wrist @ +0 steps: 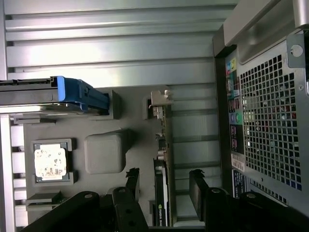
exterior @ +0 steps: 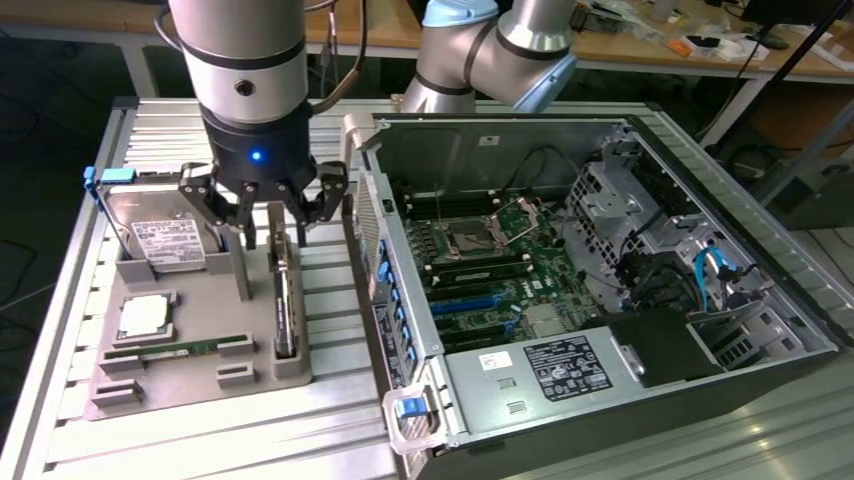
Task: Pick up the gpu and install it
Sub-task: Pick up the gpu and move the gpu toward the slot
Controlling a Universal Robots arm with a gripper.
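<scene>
While the black gripper (exterior: 274, 232) hangs wide open and empty above the thin dark gpu (exterior: 284, 300), standing on edge in the grey tray (exterior: 180, 385), an off-centre closing could tilt or jam the card.

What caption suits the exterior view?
Open gripper poised over the gpu standing in the grey tray, beside the open computer case.

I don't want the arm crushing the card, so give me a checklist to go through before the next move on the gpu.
1. Tool open: ok.
2. A finger on each side of the gpu: ok.
3. gpu upright in the gray holder: ok.
4. gpu gripped: not ok, fingers clear of it.
5. Computer case side open: ok.
</scene>
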